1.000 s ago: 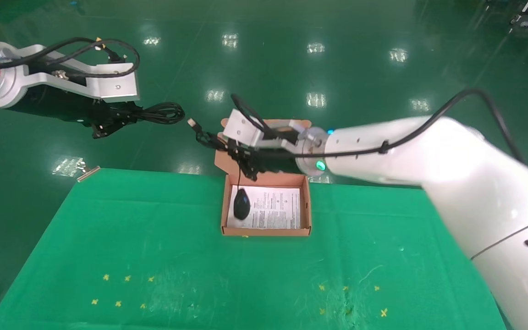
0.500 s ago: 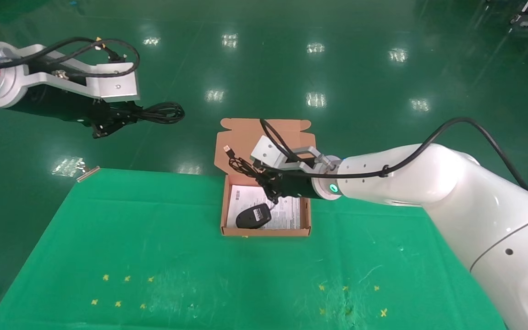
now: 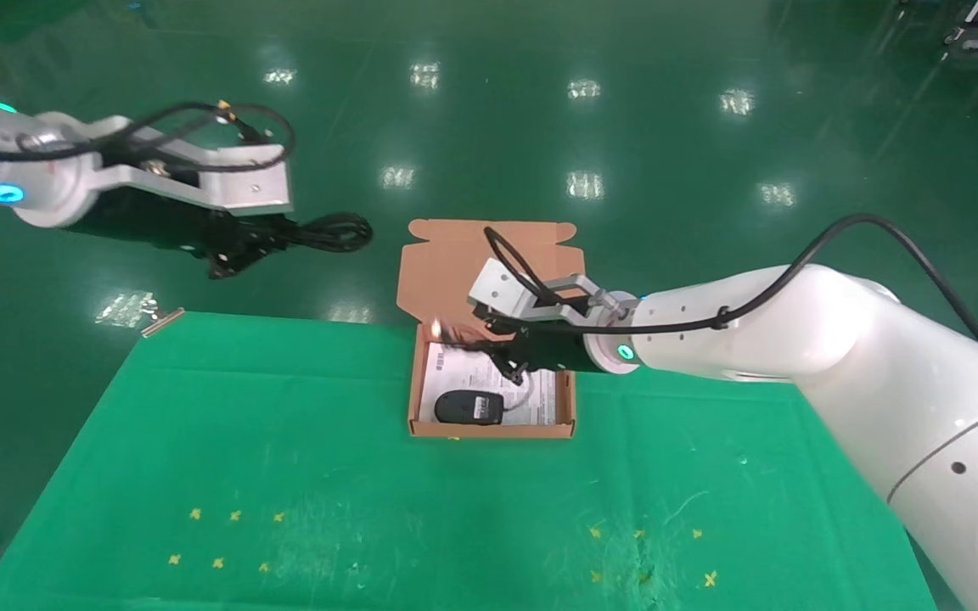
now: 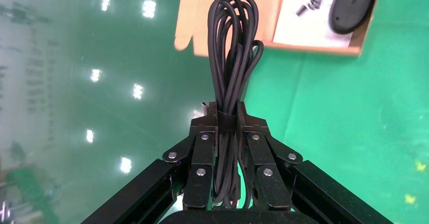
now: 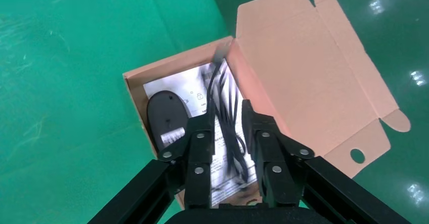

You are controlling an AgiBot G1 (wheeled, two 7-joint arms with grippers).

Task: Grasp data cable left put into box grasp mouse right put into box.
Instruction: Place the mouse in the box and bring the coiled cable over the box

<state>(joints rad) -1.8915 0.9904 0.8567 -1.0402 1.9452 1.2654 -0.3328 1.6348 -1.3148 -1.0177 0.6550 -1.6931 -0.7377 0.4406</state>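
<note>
The salmon-orange box (image 3: 493,430) lies open at the far middle of the green cloth, its flap lid (image 3: 455,263) tilted back. The black mouse (image 3: 469,407) lies bottom up on the white leaflet (image 3: 540,399) inside. My right gripper (image 3: 508,363) hovers open just above the box; the mouse's thin cord (image 5: 225,97) hangs loose and blurred between its fingers. My left gripper (image 3: 234,250) is in the air beyond the table's far left, shut on the data cable (image 3: 332,231), a black looped bundle (image 4: 230,47).
The green cloth (image 3: 285,441) covers the table; its far edge runs just behind the box. Yellow cross marks (image 3: 226,539) lie near the front left and front right (image 3: 646,552). A small metal piece (image 3: 162,321) sits at the far left corner.
My right gripper came down over the box, laid the mouse bottom up inside and let go; the cord is dropping. My left arm moved a little right and down with the cable.
</note>
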